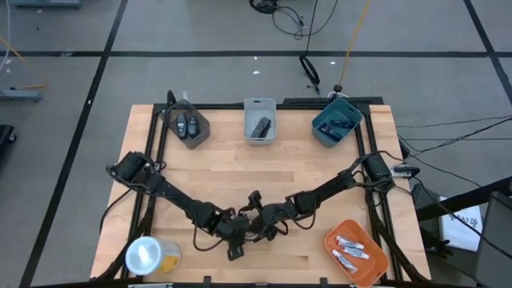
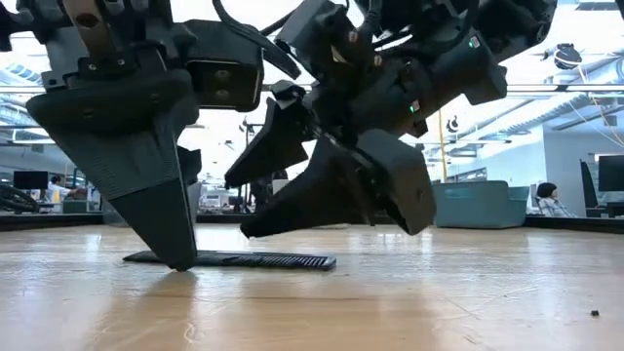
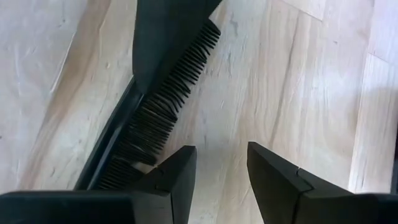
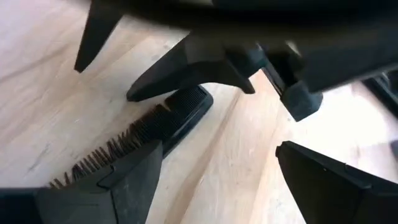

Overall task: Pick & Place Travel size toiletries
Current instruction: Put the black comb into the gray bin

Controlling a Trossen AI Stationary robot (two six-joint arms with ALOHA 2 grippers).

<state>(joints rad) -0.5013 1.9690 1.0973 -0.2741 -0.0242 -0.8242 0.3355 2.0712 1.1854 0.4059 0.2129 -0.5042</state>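
A black comb [image 2: 263, 260] lies flat on the wooden table near its front middle, under both grippers, which meet there. My left gripper [image 3: 217, 165] points steeply down and is open, with bare wood between its fingers; the comb [image 3: 155, 118] lies outside the gap, beside one finger. My right gripper [image 4: 217, 152] comes in at a low slant from the right and is wide open. One of its fingers [image 2: 292, 219] hangs just above the comb [image 4: 180, 112], and a thin gap shows under it in the low view. My left gripper has one fingertip [image 2: 178, 255] down at table level by the comb's left end [image 2: 146, 258], with the outer side of that finger next to the teeth [image 3: 149, 146]. I cannot tell whether the finger touches the comb or only stands in front of it.
At the far edge stand three bins: a grey-brown one [image 1: 188, 126] with two dark oval pieces, a pale grey one [image 1: 260, 120] and a teal one [image 1: 336, 122]. An orange tray [image 1: 370, 270] with silvery tubes sits near right. A yellow roll with a white top [image 1: 148, 256] stands near left.
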